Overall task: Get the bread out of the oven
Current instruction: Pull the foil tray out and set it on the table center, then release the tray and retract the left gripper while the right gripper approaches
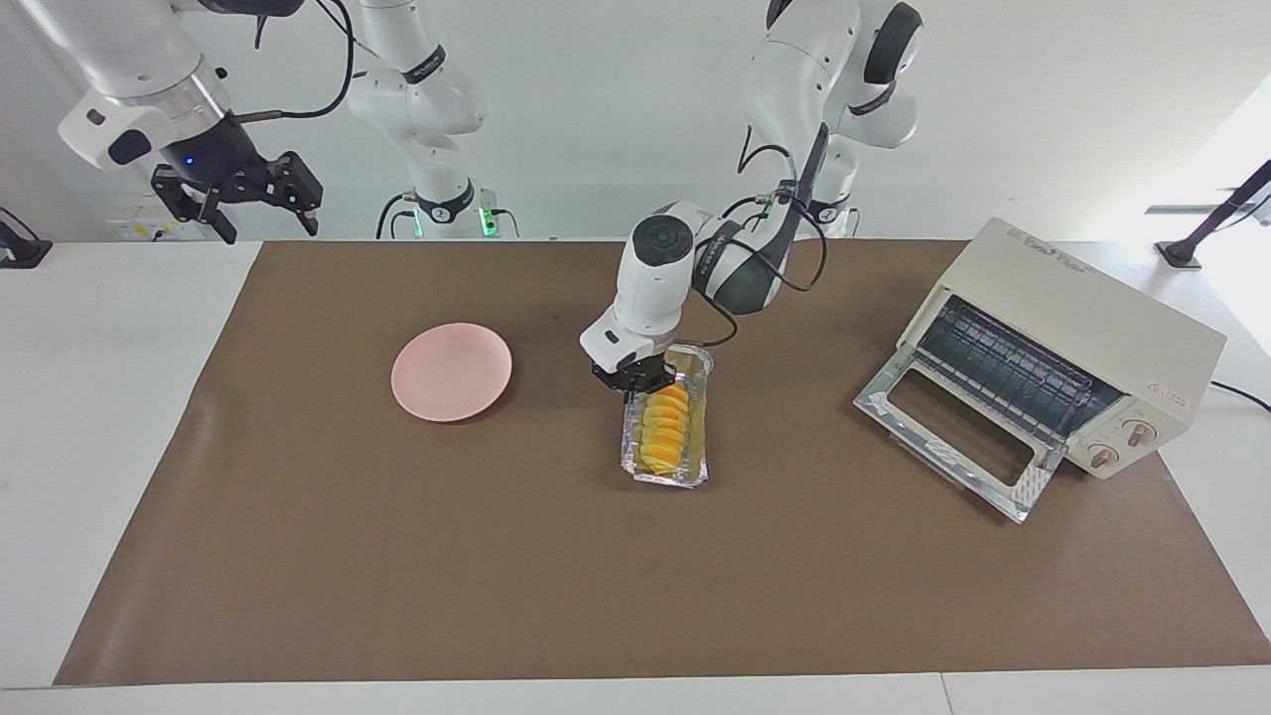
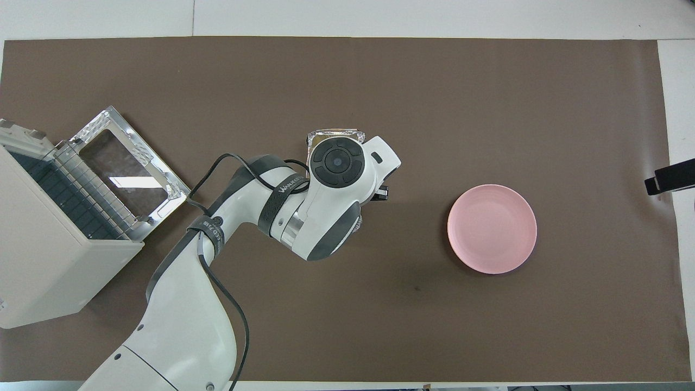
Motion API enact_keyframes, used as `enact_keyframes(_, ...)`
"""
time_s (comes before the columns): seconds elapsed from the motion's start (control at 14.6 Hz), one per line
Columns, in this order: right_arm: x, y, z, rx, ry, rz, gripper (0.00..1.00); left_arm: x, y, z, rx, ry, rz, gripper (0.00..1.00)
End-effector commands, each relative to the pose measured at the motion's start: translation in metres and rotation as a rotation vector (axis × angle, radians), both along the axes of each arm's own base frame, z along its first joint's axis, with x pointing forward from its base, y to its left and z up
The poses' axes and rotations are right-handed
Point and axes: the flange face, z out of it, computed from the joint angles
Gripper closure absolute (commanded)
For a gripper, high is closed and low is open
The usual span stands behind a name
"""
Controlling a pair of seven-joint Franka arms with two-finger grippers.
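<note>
The bread [image 1: 663, 429] lies in a crinkled silver foil tray [image 1: 685, 475] on the brown mat mid-table, outside the oven. My left gripper [image 1: 635, 385] is down at the tray's end nearest the robots, at the bread's end. In the overhead view the left arm's wrist covers the bread and only the tray's farther end [image 2: 335, 133] shows. The cream-white oven [image 1: 1077, 333] stands at the left arm's end of the table, its glass door [image 1: 958, 429] dropped open and its wire rack [image 1: 1013, 369] bare. My right gripper [image 1: 260, 220] waits open, raised above the table's edge at its own end.
A round pink plate [image 1: 452, 370] lies on the mat toward the right arm's end, beside the tray. It also shows in the overhead view [image 2: 492, 228]. The oven [image 2: 49, 255] and its open door [image 2: 125, 174] fill the left arm's end.
</note>
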Motion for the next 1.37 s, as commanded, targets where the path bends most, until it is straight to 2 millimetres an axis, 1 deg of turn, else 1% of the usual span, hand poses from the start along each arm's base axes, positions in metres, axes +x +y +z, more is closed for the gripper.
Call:
enact_keyframes(0.0,-0.009,0.003,0.001,-0.004,0.020,0.021,0.00,0.008,0.003,0.013,-0.016,0.043,0.141,0.58)
enact_keyframes(0.07,-0.009,0.003,0.001,-0.004,0.020,0.022,0.00,0.012,0.006,0.018,-0.017,0.042,0.156,0.01)
enact_keyframes(0.14,-0.009,0.002,0.001,-0.004,0.020,0.019,0.00,0.013,0.009,0.024,-0.009,0.051,0.158,0.00)
enact_keyframes(0.21,-0.009,0.002,0.001,-0.004,0.020,0.019,0.00,0.016,0.013,0.034,0.001,0.065,0.162,0.00)
enact_keyframes(0.27,-0.009,0.003,0.001,0.000,0.019,0.021,0.00,0.025,0.026,0.053,-0.001,0.062,0.179,0.00)
enact_keyframes(0.34,-0.009,0.004,0.001,0.002,0.019,0.021,0.00,0.035,0.047,0.074,-0.015,0.063,0.213,0.00)
enact_keyframes(0.48,-0.008,0.008,0.001,0.004,0.015,0.025,0.00,0.043,0.081,0.107,-0.017,0.078,0.254,0.00)
enact_keyframes(0.62,-0.006,0.014,0.001,0.004,0.005,0.031,0.00,0.058,0.135,0.134,0.005,0.106,0.313,0.00)
enact_keyframes(0.69,-0.004,0.029,-0.002,0.003,-0.005,0.055,0.00,0.062,0.162,0.143,0.016,0.121,0.298,0.00)
enact_keyframes(0.75,0.001,0.046,-0.006,0.000,-0.026,0.057,0.00,0.070,0.198,0.153,0.023,0.136,0.271,0.00)
enact_keyframes(0.82,0.004,0.058,-0.013,-0.004,-0.034,0.031,0.00,0.074,0.239,0.162,0.038,0.167,0.239,0.00)
enact_keyframes(0.89,0.006,0.079,-0.022,-0.006,-0.037,0.023,0.00,0.077,0.278,0.169,0.042,0.193,0.204,0.00)
enact_keyframes(0.96,0.011,0.094,-0.032,-0.008,-0.045,0.007,0.00,0.077,0.314,0.175,0.049,0.215,0.186,0.00)
enact_keyframes(1.03,0.016,0.118,-0.046,-0.007,-0.059,0.001,0.00,0.074,0.354,0.181,0.062,0.236,0.177,0.00)
enact_keyframes(1.1,0.019,0.138,-0.058,-0.007,-0.066,-0.003,0.00,0.070,0.381,0.187,0.077,0.235,0.154,0.00)
enact_keyframes(1.17,0.026,0.160,-0.073,-0.007,-0.063,-0.014,0.00,0.062,0.401,0.192,0.076,0.250,0.121,0.00)
enact_keyframes(1.3,0.042,0.210,-0.107,-0.002,-0.068,-0.042,0.00,0.038,0.408,0.207,0.081,0.260,0.095,0.00)
